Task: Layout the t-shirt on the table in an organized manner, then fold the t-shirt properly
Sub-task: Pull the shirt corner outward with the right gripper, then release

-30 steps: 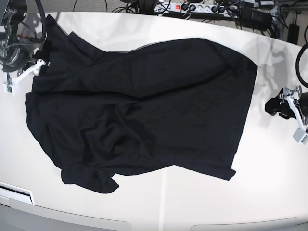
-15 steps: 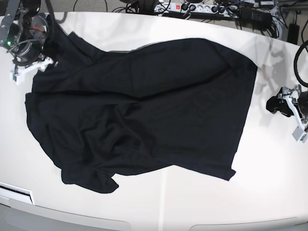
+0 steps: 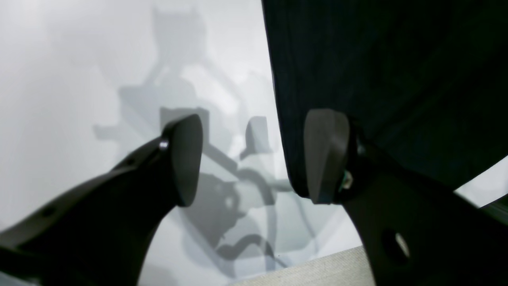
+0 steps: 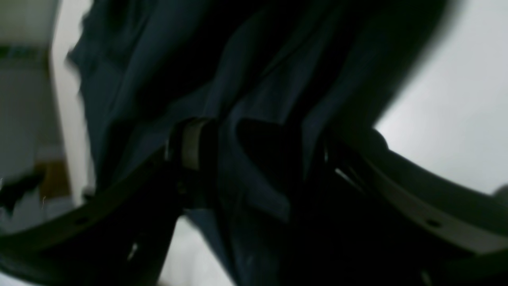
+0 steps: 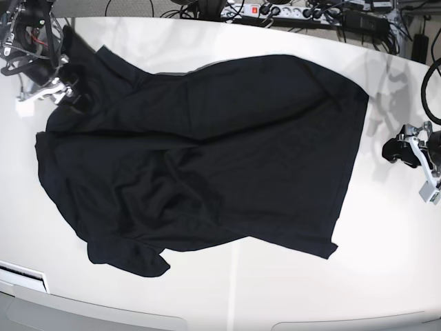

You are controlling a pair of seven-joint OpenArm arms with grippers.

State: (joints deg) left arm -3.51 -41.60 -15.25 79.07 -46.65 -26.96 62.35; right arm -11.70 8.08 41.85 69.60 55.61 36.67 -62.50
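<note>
The t-shirt (image 5: 207,158) lay spread across the middle of the surface (image 5: 386,276) in the base view, only partly laid out. Its right-hand edge ran fairly straight, while the lower left corner was bunched and folded under, and wrinkles crossed the centre.

At the upper left of that view the right gripper (image 5: 60,88) sat on the shirt's upper left corner. In the right wrist view (image 4: 254,159) dark cloth filled the gap between the pads and rose in a ridge there. The jaws stood part-way apart with fabric between them, and they were still closing on the t-shirt, though blur made the contact hard to confirm.

At the right edge of the base view the left gripper (image 5: 420,162) hovered off the garment, well apart from its right-hand edge. In the left wrist view (image 3: 254,159) its jaws stood wide apart with nothing between them. The shirt's edge appeared just behind one pad, with bare surface under the gap.

The step in hand appeared to be spreading, not folding. To do it well, the right gripper should draw its corner outward, low over the surface, so the cloth slides instead of lifting and dragging the body. The left gripper would do best to pin or take the opposite edge first. Otherwise the whole shirt may shift. The crumpled lower left corner needed its own pull afterwards.
</note>
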